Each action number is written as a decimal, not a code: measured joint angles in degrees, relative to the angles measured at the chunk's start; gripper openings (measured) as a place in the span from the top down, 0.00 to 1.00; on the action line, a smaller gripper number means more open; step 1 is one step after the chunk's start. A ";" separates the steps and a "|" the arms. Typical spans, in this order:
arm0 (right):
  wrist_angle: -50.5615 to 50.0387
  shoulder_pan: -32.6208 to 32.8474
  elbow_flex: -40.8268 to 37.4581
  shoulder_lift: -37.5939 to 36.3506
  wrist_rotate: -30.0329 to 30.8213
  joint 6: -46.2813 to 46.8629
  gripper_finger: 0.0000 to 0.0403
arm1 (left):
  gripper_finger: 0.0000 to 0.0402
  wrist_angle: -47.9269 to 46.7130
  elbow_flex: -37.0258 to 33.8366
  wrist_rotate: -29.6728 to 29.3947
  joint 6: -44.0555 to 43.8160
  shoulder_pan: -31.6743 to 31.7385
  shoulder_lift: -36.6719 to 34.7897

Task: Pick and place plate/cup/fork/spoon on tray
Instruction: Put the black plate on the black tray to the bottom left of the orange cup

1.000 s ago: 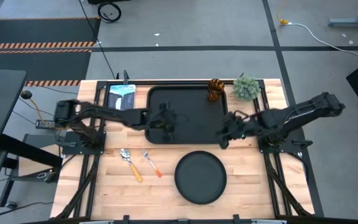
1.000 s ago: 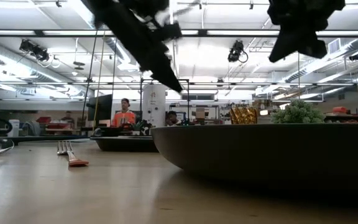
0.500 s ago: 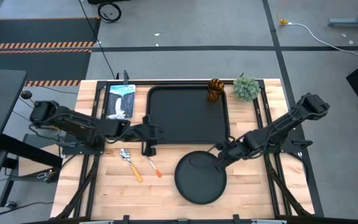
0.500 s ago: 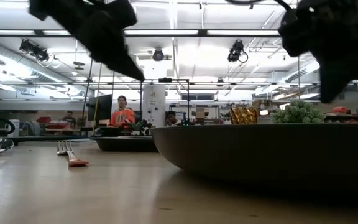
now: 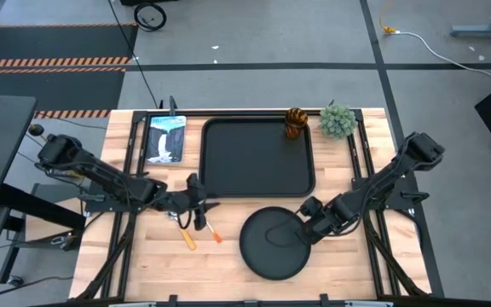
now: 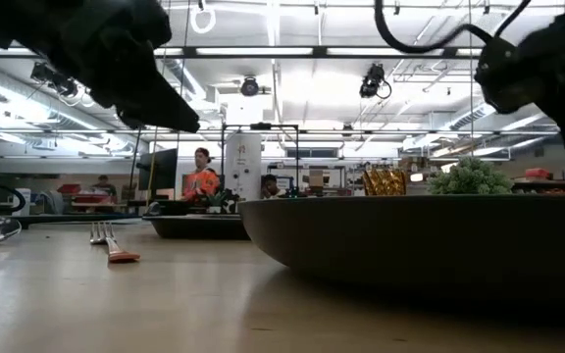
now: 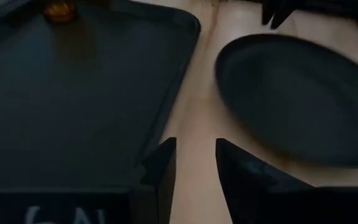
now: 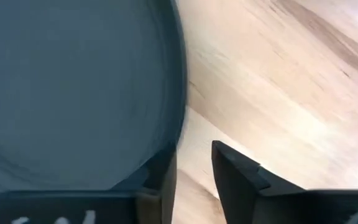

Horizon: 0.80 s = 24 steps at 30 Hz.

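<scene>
The round black plate [image 5: 273,246] lies flat on the wood near the table's front edge. Behind it sits the black tray [image 5: 258,158], with the amber cup [image 5: 295,122] at its far right corner. The spoon [image 5: 186,238] and the fork [image 5: 212,231] lie left of the plate, partly under my left gripper [image 5: 198,217]. That gripper hovers open over them with nothing between its fingers [image 7: 194,163]. My right gripper [image 8: 194,165] is open at the plate's far right rim [image 8: 180,93]. One of its fingers is over the plate and the other over the wood. My right gripper comes at the plate's far right rim [image 8: 178,134] from above, pointing almost straight down. Its fingers stand on either side of the rim's edge. Whether they touch the plate, I cannot tell. The plate lies flat on the table.
A small green plant [image 5: 337,119] stands right of the cup. A blue-and-white card [image 5: 165,138] lies left of the tray. Bare wood shows between the tray and the plate. People stand in the room beyond the table [image 6: 201,181].
My left gripper has moved off the tray toward the table's left and near edges, and now hangs above the fork and spoon. My right gripper has gone from the tray's right rim toward the near edge and down to the plate's far right rim.
</scene>
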 joint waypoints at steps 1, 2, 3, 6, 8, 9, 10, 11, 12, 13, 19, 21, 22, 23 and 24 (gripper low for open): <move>0.03 0.17 -0.01 0.41 0.14 0.23 0.72 | 0.70 0.87 -0.62 0.00 -1.29 -0.53 0.09; 0.08 0.46 -0.01 0.61 0.62 0.64 0.70 | 0.69 1.64 -1.02 -0.04 -2.35 -1.13 0.07; 0.20 0.69 -0.01 0.78 1.21 0.93 0.69 | 0.68 2.24 -1.10 -0.04 -3.76 -1.62 0.07; 1.93 1.24 -0.01 1.30 0.79 1.16 0.67 | 0.63 2.75 -1.13 -0.03 -7.70 -2.89 0.74; 2.42 1.67 -0.01 1.63 0.65 1.57 0.67 | 0.58 3.13 -1.18 -0.04 -10.67 -4.02 1.77; 2.84 1.93 -0.01 1.90 0.67 1.92 0.67 | 0.55 3.97 -1.17 -0.06 -12.92 -4.54 2.64; 2.59 2.16 -0.01 2.11 0.67 2.47 0.67 | 0.52 4.81 -1.19 -0.02 -15.32 -4.93 3.74; 2.67 2.35 -0.01 2.47 0.66 2.95 0.67 | 0.50 5.54 -1.19 0.04 -17.43 -5.26 4.91; 3.55 2.69 -0.01 2.94 0.67 3.50 0.67 | 0.48 6.02 -1.19 0.19 -19.15 -5.53 5.92; 3.89 3.11 -0.01 3.33 0.71 4.06 0.67 | 0.46 6.95 -1.19 0.24 -20.81 -5.82 6.85; 5.83 4.26 -0.01 5.87 1.06 6.03 0.68 | 0.43 9.51 0.98 3.01 -26.53 -5.91 13.60; 7.55 4.34 -0.01 6.67 1.03 6.01 0.68 | 0.44 9.23 2.00 3.16 -27.37 -5.91 15.51; 7.93 4.34 -0.01 6.92 0.93 5.99 0.68 | 0.45 9.63 2.93 4.01 -27.68 -5.91 16.92; 8.51 4.33 -0.01 7.23 0.83 5.90 0.68 | 0.46 9.59 3.39 4.47 -28.08 -5.91 17.81; 9.35 4.31 -0.01 7.63 0.81 5.64 0.68 | 0.47 9.30 3.97 4.49 -28.37 -6.00 18.60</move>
